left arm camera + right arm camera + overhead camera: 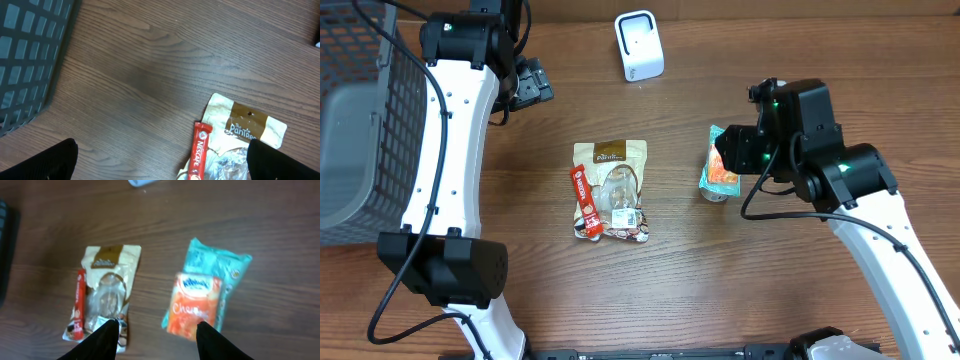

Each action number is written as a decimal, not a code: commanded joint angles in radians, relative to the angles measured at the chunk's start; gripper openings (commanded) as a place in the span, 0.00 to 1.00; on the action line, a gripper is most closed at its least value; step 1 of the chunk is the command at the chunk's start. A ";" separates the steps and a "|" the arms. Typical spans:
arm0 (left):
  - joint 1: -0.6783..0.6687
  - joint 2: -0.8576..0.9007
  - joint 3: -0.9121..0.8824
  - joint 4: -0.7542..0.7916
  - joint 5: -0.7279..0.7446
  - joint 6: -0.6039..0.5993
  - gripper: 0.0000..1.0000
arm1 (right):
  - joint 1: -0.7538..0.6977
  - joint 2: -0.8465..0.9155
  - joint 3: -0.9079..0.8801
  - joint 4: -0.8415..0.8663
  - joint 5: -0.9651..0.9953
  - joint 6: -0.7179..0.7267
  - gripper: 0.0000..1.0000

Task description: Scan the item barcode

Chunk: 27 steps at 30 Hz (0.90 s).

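Tabletop [740,290] of brown wood bears pouch [618,172], tissue pack [722,172], basket [365,60].

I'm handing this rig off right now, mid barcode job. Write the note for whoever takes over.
Left gripper: open, empty, over the wooden table near the grey mesh basket.
Right gripper: open, above the teal-and-orange tissue pack, which appears to lie on the table ungripped.
Beige snack pouch and red coffee stick lie mid-table, touching; white box-shaped scanner stands at the far edge.
Done: no item is at the scanner.
Left: grasp an item, show its barcode to the scanner.
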 commanded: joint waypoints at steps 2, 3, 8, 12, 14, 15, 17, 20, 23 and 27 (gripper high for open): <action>-0.002 -0.012 -0.002 0.001 -0.003 -0.007 0.99 | -0.026 0.051 -0.006 -0.021 0.036 0.004 0.52; -0.002 -0.012 -0.002 0.001 -0.003 -0.007 0.99 | -0.027 0.069 -0.012 -0.021 0.044 0.000 0.52; -0.002 -0.012 -0.002 0.001 -0.003 -0.007 1.00 | -0.027 0.161 -0.014 -0.021 0.057 0.000 0.51; -0.002 -0.012 -0.002 0.001 -0.003 -0.007 0.99 | -0.027 0.212 -0.014 -0.019 0.058 0.000 0.45; -0.002 -0.012 -0.002 0.001 -0.003 -0.007 1.00 | -0.027 0.229 -0.014 -0.020 0.061 0.000 0.44; -0.002 -0.012 -0.002 0.001 -0.003 -0.007 0.99 | -0.027 0.232 -0.014 -0.020 0.061 0.001 0.43; -0.002 -0.012 -0.002 0.001 -0.003 -0.006 1.00 | -0.027 0.232 -0.014 -0.019 0.061 0.001 0.42; -0.002 -0.012 -0.002 0.001 -0.003 -0.007 1.00 | -0.027 0.232 -0.014 -0.021 0.061 0.001 0.40; -0.002 -0.012 -0.002 0.001 -0.003 -0.007 1.00 | -0.027 0.233 -0.017 -0.031 0.061 0.001 0.39; -0.002 -0.012 -0.002 0.001 -0.003 -0.007 1.00 | -0.027 0.233 -0.024 -0.029 0.061 0.001 0.32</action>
